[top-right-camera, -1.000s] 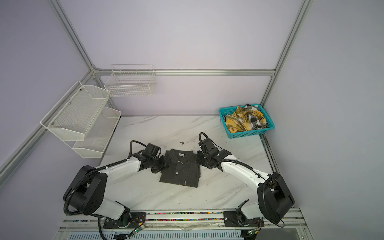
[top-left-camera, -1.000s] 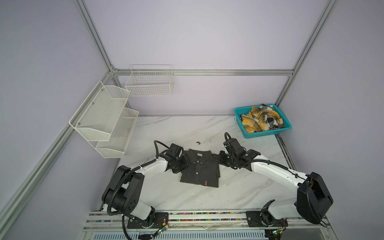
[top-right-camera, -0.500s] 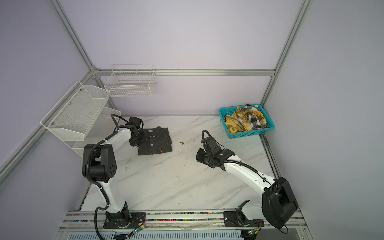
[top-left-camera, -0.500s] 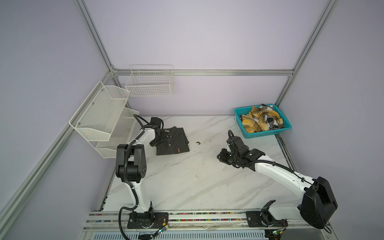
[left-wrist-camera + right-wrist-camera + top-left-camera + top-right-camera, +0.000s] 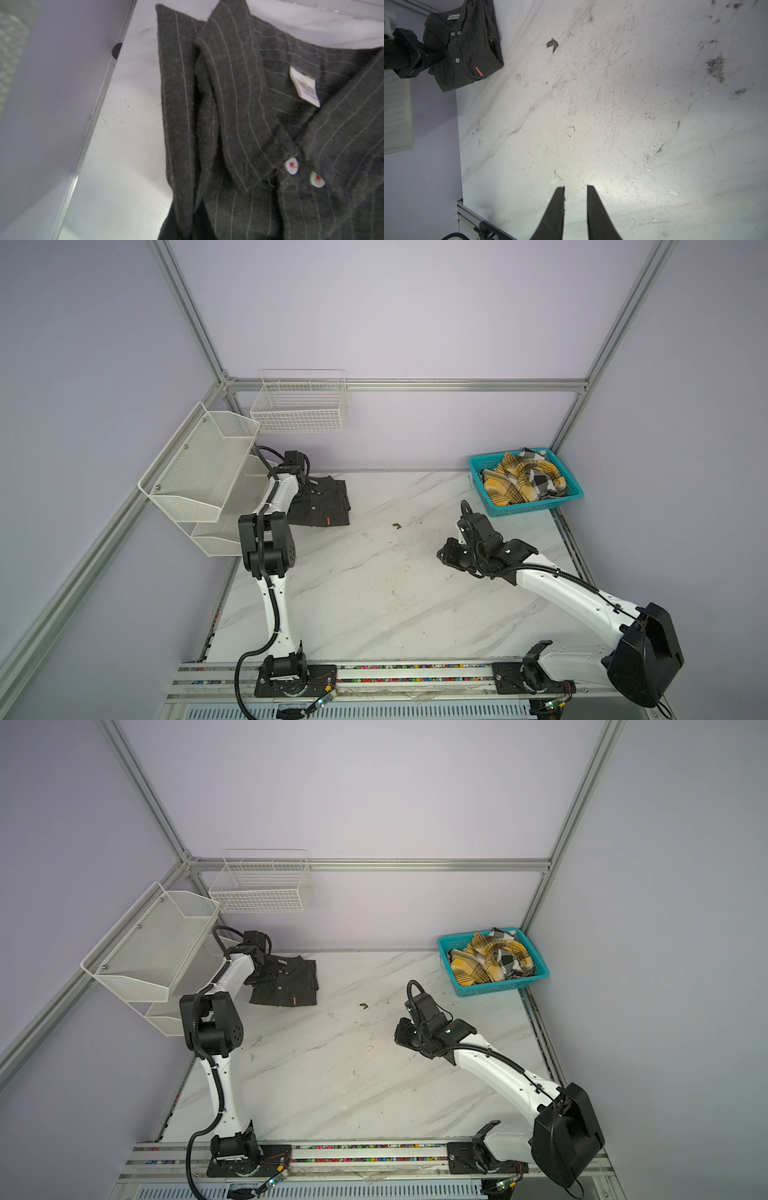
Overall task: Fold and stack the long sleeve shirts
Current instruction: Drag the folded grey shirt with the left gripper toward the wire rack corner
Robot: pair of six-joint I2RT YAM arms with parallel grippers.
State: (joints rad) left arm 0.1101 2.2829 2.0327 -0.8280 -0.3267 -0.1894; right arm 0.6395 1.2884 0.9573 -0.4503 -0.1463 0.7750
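Stretching outward, left pincer (image 5: pixel 436 57) clamped on charcoal shirt (image 5: pixel 471 41), right pincer (image 5: pixel 575 187) parted, empty, hovering low.

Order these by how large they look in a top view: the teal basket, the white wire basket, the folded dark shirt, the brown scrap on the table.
1. teal basket and white wire basket: nearly alike, so not ranked.
2. folded dark shirt.
3. brown scrap, clearly the smallest.
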